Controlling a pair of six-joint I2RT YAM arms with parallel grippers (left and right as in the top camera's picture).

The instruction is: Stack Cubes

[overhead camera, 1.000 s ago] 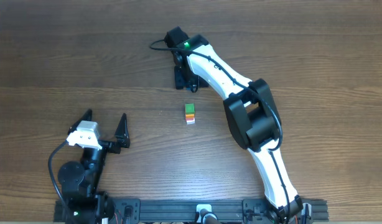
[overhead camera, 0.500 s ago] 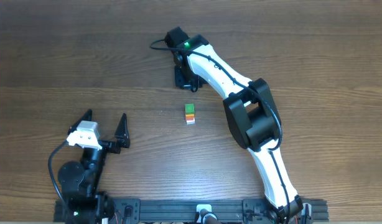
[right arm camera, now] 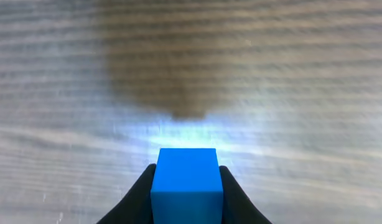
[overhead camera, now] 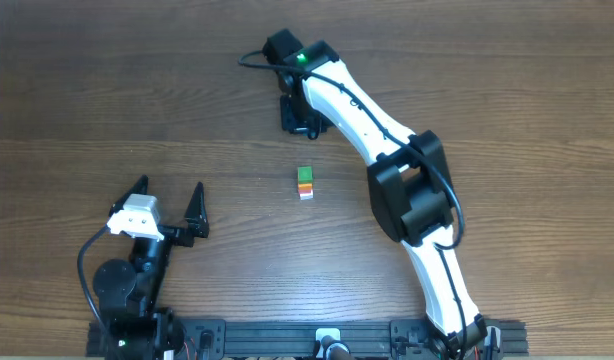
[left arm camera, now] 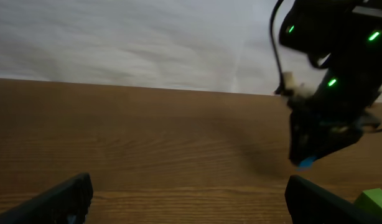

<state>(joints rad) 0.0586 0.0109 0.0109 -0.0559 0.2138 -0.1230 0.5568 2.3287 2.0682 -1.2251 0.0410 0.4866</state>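
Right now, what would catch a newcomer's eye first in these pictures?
The bright blue cube pinched between the right arm's fingers, at the far side of the table. Next, the small cube stack mid-table, green on top, and the left arm's fingers spread open near its base.

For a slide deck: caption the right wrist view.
Right pincer holds a blue cube over the wooden table.
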